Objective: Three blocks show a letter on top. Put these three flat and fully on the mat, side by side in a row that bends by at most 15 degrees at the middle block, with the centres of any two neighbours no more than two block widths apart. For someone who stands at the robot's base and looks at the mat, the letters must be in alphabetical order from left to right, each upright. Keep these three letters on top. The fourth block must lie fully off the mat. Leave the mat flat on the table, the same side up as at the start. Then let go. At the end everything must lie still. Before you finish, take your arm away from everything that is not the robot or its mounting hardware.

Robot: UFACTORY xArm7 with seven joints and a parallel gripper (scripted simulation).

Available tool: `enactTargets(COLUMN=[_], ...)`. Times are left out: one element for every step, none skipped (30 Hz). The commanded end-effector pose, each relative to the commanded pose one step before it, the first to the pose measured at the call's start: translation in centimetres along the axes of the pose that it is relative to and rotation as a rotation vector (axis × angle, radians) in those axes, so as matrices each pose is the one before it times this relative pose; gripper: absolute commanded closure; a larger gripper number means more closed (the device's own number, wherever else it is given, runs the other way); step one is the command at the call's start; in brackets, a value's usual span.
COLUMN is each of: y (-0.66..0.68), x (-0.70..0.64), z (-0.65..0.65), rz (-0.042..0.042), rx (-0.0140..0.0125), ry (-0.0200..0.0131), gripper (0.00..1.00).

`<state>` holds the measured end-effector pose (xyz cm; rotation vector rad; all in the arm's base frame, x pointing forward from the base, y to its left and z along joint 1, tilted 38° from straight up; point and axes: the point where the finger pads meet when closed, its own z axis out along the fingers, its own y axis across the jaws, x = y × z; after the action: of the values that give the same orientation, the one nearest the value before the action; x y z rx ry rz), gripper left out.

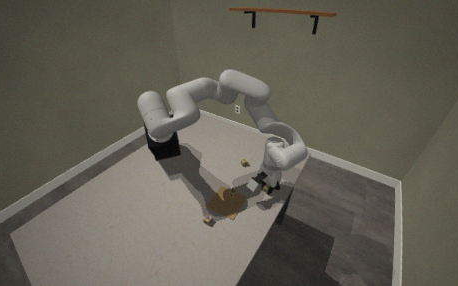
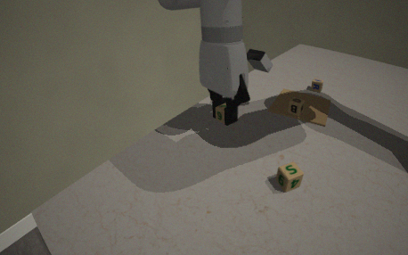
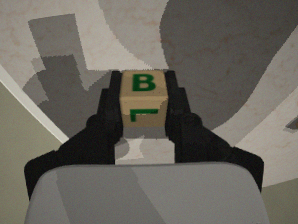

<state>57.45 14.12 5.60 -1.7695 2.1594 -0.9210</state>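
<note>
My gripper (image 1: 267, 188) (image 2: 223, 118) (image 3: 143, 85) is shut on a wooden block (image 2: 220, 114) (image 3: 143, 84) low over the table near its edge, with a finger against each side. This block shows a green B on top in the wrist view and another green mark on its near side. The brown mat (image 1: 227, 206) (image 2: 281, 105) lies in shadow beside the gripper. A block (image 1: 232, 192) (image 2: 296, 108) stands on it; its side shows a dark B, its top mark is unclear. A block with a green S on top (image 1: 244, 162) (image 2: 290, 177) and a block with a blue R on its side (image 1: 208, 219) (image 2: 317, 86) stand off the mat.
The pale table (image 1: 110, 220) (image 2: 191, 214) carries everything. Its edge runs close behind the gripper in the exterior view. The arm's shadow crosses the mat and table. A wall shelf (image 1: 282, 12) hangs high on the wall.
</note>
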Motion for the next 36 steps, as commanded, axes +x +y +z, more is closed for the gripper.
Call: enactTargets(y=[-0.113,0.000,0.000,0.000,0.000,0.000,0.000,0.000,0.000,0.000,0.000,0.000,0.000,0.000,0.000,0.000,0.000,0.000,0.000,0.000,0.000,0.001,0.000,0.000,0.000,0.000,0.000,-0.001,0.000,0.000,0.000,0.000,0.000,0.000,0.000,0.000], x=[-0.086,0.000,0.000,0.000,0.000,0.000,0.000,0.000,0.000,0.000,0.000,0.000,0.000,0.000,0.000,0.000,0.000,0.000,0.000,0.000,0.000,0.001,0.000,0.000,0.000,0.000,0.000,-0.001,0.000,0.000,0.000,0.000,0.000,0.000,0.000,0.000], z=[-0.151,0.000,0.000,0.000,0.000,0.000,0.000,0.000,0.000,0.000,0.000,0.000,0.000,0.000,0.000,0.000,0.000,-0.006,-0.040,-0.099,-0.175,-0.262,-0.356,-0.449,-0.536,0.000,0.000,-0.617,-0.683,-0.733,-0.768,-0.780,-0.773,-0.741,-0.690,-0.618], rz=[-0.00032,0.00000,0.00000,0.00000,0.00000,0.00000,0.00000,0.00000,0.00000,0.00000,0.00000,0.00000,0.00000,0.00000,0.00000,0.00000,0.00000,0.00000,0.00000,0.00000,-0.00002,-0.00002,0.00000,0.00000,0.00000,0.00000,0.00000,0.00005,0.00001,-0.00001,0.00001,-0.00001,0.00001,-0.00001,0.00001,0.00000], rx=[0.00244,0.00000,0.00000,0.00000,0.00000,0.00000,0.00000,0.00000,0.00000,0.00000,0.00000,0.00000,0.00000,0.00000,0.00000,0.00000,0.00000,0.00000,0.00000,0.00000,0.00001,0.00002,0.00000,0.00000,0.00000,0.00000,0.00000,-0.00003,0.00000,0.00000,0.00000,0.00001,0.00000,0.00000,0.00000,0.00000], ry=[-0.00194,0.00000,0.00000,0.00000,0.00000,0.00000,0.00000,0.00000,0.00000,0.00000,0.00000,0.00000,0.00000,0.00000,0.00000,0.00000,0.00000,0.00000,0.00000,0.00000,0.00001,0.00002,0.00000,0.00000,0.00000,0.00000,0.00000,-0.00003,0.00000,0.00000,0.00000,0.00001,0.00000,0.00000,0.00000,0.00000], gripper=[0.73,0.73,0.73,0.73,0.73,0.73,0.73,0.73,0.73,0.73,0.73,0.73,0.73,0.73,0.73,0.73,0.73,0.73,0.73,0.73,0.73,0.73,0.73,0.73,0.73,0.73,0.73,0.73,0.73,0.73,0.73,0.73,0.73,0.73,0.73,0.73])
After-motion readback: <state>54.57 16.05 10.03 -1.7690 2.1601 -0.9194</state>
